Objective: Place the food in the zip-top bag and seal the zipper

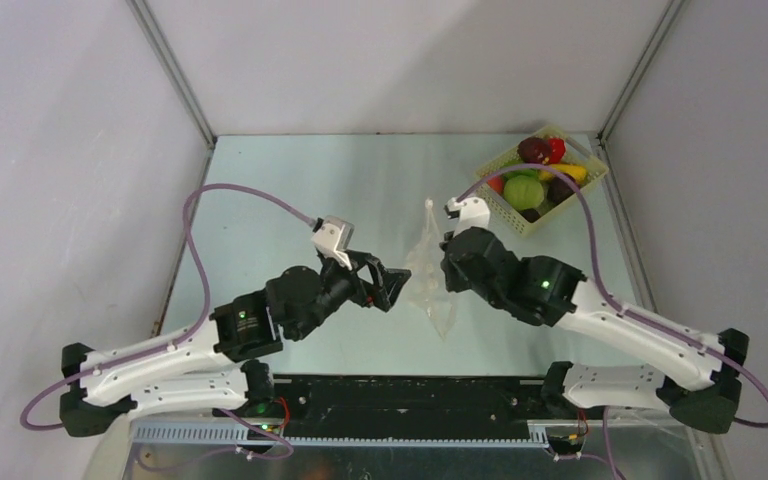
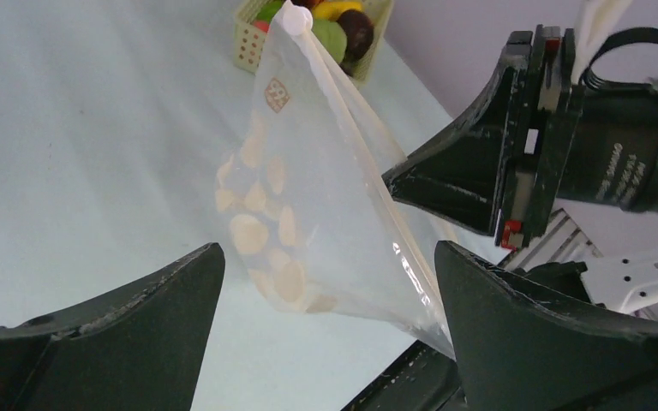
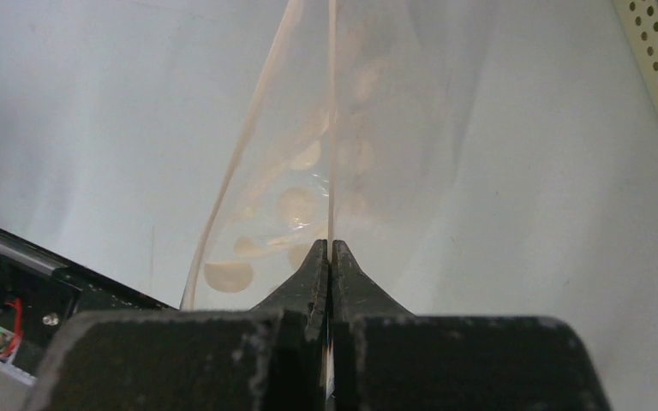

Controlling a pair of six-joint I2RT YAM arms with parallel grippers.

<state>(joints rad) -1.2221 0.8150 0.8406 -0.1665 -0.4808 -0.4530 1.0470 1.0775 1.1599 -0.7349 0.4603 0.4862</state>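
Bag [image 1: 428,268] stands edge-on mid-table, its long axis running near to far. Right gripper [image 3: 331,248] is clamped on one whitish zipper [image 3: 331,128] strip, a pinch that both wrist views show. Left gripper [image 1: 397,287] gapes wide just beside the bag, apart from it. Food [image 1: 535,178] sits in the basket [image 1: 503,211] at far right, cropped in the left wrist view. From overhead the clear film is hard to trace.

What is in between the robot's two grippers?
The small transparent crinkly zip-top bag is between the open left gripper and the shut right gripper, which pinches its edge. The top view shows it.
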